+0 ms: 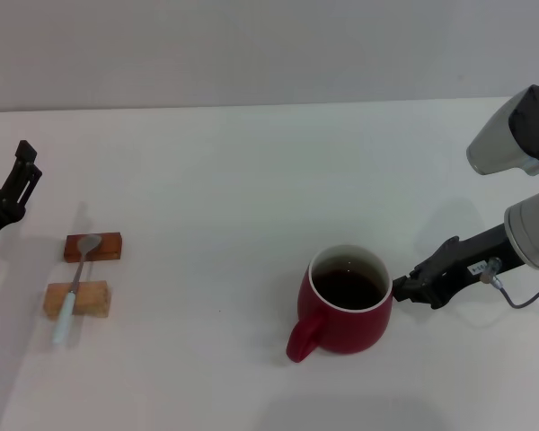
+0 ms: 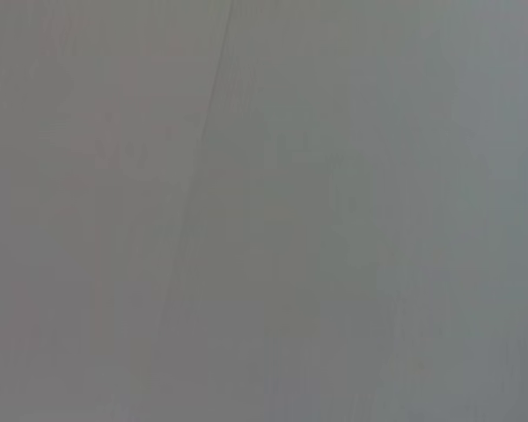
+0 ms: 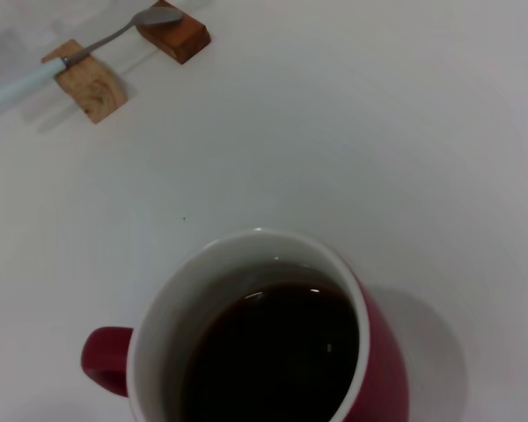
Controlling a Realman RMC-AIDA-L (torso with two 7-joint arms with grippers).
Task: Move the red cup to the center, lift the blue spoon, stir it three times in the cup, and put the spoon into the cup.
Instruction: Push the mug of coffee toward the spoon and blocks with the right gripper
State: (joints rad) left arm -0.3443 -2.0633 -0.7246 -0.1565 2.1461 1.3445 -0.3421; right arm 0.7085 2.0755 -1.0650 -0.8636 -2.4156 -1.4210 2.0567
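Observation:
The red cup [image 1: 346, 310] stands on the white table right of the middle, holding dark liquid, with its handle towards the front left. It fills the lower part of the right wrist view [image 3: 378, 352]. My right gripper [image 1: 402, 289] is at the cup's right side by the rim, touching or nearly touching it. The blue spoon [image 1: 75, 285] lies at the left across two small wooden blocks, bowl on the far one. It also shows in the right wrist view [image 3: 97, 44]. My left gripper [image 1: 22, 175] is raised at the far left edge, away from the spoon.
The spoon rests on a reddish-brown block [image 1: 108, 248] and a lighter wooden block [image 1: 94, 301]. White tabletop [image 1: 216, 224] lies between the blocks and the cup. A grey wall runs along the table's far edge. The left wrist view shows only plain grey.

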